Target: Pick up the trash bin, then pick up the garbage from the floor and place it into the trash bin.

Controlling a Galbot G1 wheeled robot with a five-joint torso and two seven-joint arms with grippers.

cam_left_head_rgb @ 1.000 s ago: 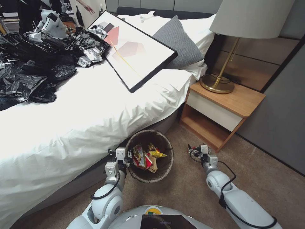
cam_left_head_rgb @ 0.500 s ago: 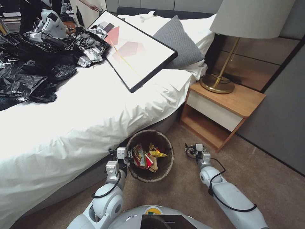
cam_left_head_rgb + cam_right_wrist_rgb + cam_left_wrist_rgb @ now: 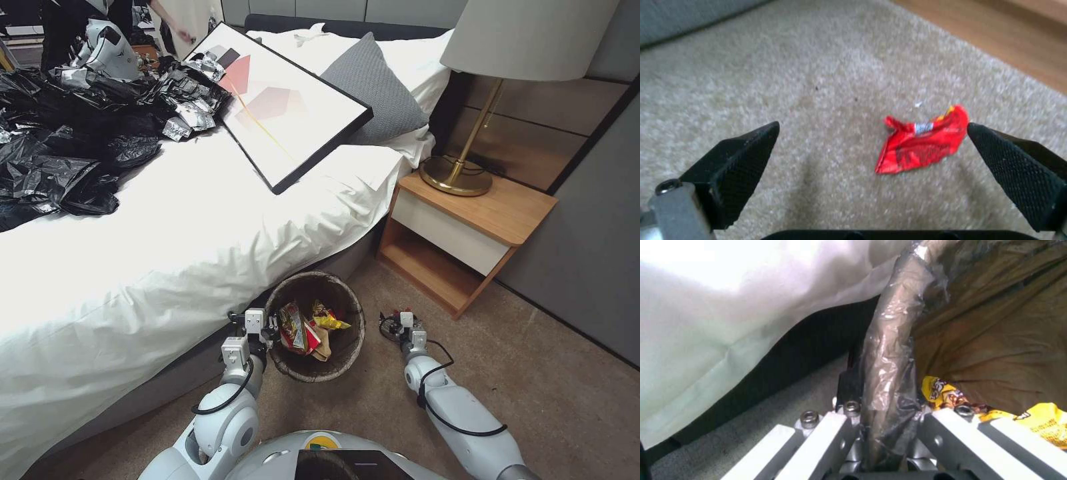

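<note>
Gripping the bag-wrapped rim of the trash bin (image 3: 315, 327), the left gripper (image 3: 261, 329) stays clamped beside the bed (image 3: 167, 253); the right gripper (image 3: 871, 160) hovers spread above a red wrapper (image 3: 922, 145) lying between its fingers.

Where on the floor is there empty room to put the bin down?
Bare carpet lies between the right claw and the grey wall, in front of the nightstand. It's tight where the bin, held by the left claw, sits against the bed, and a red wrapper lies under the right claw.

We see beige carpet (image 3: 573, 393); a red wrapper (image 3: 920, 143) lies on it, centre-right of the right wrist view.
</note>
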